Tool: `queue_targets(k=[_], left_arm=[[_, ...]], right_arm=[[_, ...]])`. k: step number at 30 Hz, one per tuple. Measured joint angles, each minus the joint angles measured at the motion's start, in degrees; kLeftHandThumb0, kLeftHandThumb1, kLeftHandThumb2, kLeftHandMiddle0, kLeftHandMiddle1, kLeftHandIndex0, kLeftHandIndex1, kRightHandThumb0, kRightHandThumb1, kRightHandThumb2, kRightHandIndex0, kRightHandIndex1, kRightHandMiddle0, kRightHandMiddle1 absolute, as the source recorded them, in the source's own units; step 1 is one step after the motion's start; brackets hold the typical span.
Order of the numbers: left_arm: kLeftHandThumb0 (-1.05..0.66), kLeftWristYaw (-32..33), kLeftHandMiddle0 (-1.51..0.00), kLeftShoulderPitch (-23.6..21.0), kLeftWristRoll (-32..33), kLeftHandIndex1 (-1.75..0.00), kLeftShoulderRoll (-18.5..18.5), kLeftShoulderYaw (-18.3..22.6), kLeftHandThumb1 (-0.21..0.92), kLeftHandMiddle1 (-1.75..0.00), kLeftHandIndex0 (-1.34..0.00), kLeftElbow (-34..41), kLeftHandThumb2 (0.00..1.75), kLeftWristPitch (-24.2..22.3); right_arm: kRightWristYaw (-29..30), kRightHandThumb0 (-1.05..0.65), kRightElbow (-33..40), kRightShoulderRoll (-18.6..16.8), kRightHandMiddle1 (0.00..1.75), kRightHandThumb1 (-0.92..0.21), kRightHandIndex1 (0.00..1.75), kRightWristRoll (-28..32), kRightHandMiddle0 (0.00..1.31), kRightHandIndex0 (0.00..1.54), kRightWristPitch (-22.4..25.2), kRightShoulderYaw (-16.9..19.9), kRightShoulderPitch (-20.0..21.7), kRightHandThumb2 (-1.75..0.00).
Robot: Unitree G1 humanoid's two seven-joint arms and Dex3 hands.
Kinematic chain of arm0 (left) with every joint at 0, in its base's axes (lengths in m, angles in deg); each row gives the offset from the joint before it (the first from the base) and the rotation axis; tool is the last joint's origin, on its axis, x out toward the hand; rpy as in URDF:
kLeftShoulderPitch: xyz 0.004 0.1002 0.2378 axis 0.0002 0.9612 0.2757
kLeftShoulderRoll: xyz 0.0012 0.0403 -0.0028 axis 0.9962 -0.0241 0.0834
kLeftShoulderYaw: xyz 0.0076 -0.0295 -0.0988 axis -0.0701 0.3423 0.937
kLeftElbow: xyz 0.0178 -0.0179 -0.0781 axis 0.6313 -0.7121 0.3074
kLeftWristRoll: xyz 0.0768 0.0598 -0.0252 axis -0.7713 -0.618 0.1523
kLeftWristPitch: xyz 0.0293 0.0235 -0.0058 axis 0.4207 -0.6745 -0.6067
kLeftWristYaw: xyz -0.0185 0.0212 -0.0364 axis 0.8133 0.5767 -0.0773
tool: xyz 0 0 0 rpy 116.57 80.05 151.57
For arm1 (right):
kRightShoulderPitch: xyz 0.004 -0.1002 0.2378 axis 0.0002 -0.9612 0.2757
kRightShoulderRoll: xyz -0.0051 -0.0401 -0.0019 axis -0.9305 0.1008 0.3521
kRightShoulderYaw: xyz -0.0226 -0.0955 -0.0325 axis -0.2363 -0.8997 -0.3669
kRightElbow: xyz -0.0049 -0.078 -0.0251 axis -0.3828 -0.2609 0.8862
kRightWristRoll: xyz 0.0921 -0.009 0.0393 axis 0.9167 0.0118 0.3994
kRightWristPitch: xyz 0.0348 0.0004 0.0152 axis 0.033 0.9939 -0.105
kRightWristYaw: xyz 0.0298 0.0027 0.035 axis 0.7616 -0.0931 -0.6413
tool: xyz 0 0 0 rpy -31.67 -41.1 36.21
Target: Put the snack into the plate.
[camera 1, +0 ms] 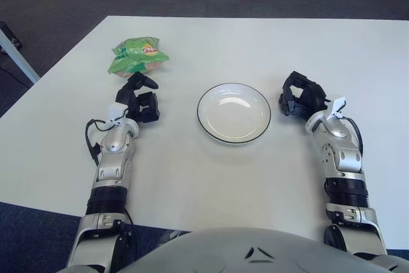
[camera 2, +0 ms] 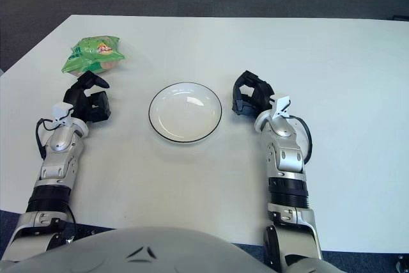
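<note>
I see the crinkly green snack bag point(camera 1: 138, 55) just ahead of my left hand point(camera 1: 139, 98), long axis crosswise; fingers relaxed, empty. Right hand point(camera 1: 301, 96) idles curled beside the white black-rimmed plate point(camera 1: 211, 127).

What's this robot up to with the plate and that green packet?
It is about to move a snack. The green snack bag lies on the white table, far left of the empty plate. The left hand sits just below the bag, fingers open, not gripping it. The right hand rests beside the plate's right side, holding nothing.
</note>
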Motion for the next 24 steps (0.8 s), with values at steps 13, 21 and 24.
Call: queue_targets(k=[13, 21, 24], left_arm=[[-0.47, 0.0, -1.26, -0.1, 0.0, -1.75, 0.0, 0.0, 0.35, -1.75, -0.58, -0.2, 1.27, 0.0], [-0.47, 0.0, -1.26, -0.1, 0.0, -1.75, 0.0, 0.0, 0.35, -1.75, -0.58, -0.1, 1.27, 0.0], [-0.47, 0.0, -1.26, -0.1, 0.0, -1.75, 0.0, -0.1, 0.35, -1.75, -0.58, -0.1, 1.27, 0.0]], right_arm=[[0.1, -0.48, -0.2, 0.1, 1.75, -0.33, 1.75, 0.0, 0.61, 1.29, -0.2, 0.0, 0.1, -1.31], [0.1, -0.48, -0.2, 0.1, 1.75, -0.32, 1.75, 0.0, 0.61, 1.3, -0.2, 0.0, 0.1, -1.31], [0.1, -0.48, -0.2, 0.1, 1.75, -0.32, 1.75, 0.0, 0.61, 1.3, -0.2, 0.0, 0.1, -1.31]])
